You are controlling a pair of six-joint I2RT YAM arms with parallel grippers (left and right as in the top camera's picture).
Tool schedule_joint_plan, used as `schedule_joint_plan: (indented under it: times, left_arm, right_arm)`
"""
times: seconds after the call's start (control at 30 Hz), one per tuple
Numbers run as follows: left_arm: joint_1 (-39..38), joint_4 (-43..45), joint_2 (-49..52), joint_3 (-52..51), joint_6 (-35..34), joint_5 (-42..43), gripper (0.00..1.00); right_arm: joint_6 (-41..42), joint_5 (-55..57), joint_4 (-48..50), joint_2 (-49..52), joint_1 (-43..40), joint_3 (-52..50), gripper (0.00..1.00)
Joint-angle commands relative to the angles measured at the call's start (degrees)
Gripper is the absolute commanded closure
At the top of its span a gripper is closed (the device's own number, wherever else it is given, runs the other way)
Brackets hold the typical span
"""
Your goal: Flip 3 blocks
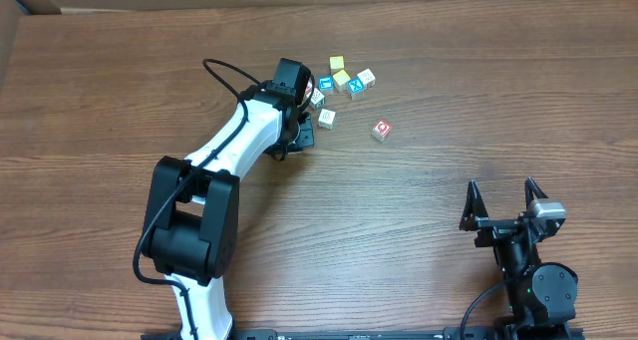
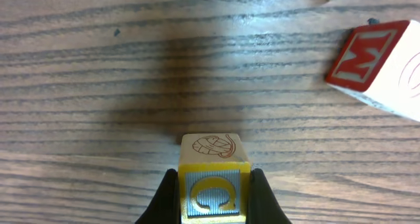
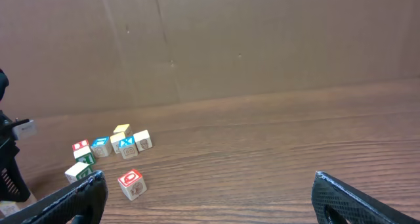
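My left gripper (image 2: 214, 177) is shut on a yellow block (image 2: 211, 149). The block's bluish face with a yellow letter is turned toward the wrist camera, and its top face carries a line drawing. It sits low over the wood. From overhead this gripper (image 1: 301, 133) covers the block, just left of the cluster. The red "O" block (image 1: 381, 131) lies apart to the right, also visible as the red "O" block (image 3: 131, 182). A pale block (image 1: 326, 119) rests close by the left gripper. My right gripper (image 1: 504, 196) stands open at the front right, holding nothing.
A red "M" block (image 2: 374, 63) lies tilted at the upper right of the left wrist view. The cluster at the back holds two yellow cubes (image 1: 340, 71), a blue "X" cube (image 1: 356, 89) and others. A cardboard wall (image 3: 210, 40) rises behind the table.
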Motion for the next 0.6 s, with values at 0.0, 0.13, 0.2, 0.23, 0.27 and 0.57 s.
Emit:
schedule_joint_plan:
  times: [0.0,0.13,0.2,0.23,0.27,0.57]
  left_arm:
    - [0.3,-1.1,-4.3,1.0,1.3,-0.7,0.95]
    - [0.3,-3.3,-11.6,1.0,1.3,-0.2,0.93]
    - [0.3,-5.3,-15.7,1.0,1.3,0.7,0.93]
    - [0.3,-6.6,-17.9,1.0,1.3,1.5,0.94]
    - [0.3,-8.0,-20.0,1.0,1.3,2.2,0.94]
    - [-0.1,-24.8,-27.8,0.8,1.2,2.7,0.96]
  right_arm:
    - [-0.2,0.1,0.3,-0.6,-0.2,-0.6,0.00]
    - [-0.2,0.1,0.3,-0.5,-0.2,-0.6,0.00]
    - [-0.2,0.1,0.3,-0.5,-0.2,-0.6,0.00]
    - [-0.2,0.1,0.3,-0.5,-0.2,-0.6,0.00]
    - [-0.2,0.1,0.3,-0.5,-0.2,-0.6,0.00]
    - [-0.2,0.1,0.3,-0.5,-0.2,-0.6,0.00]
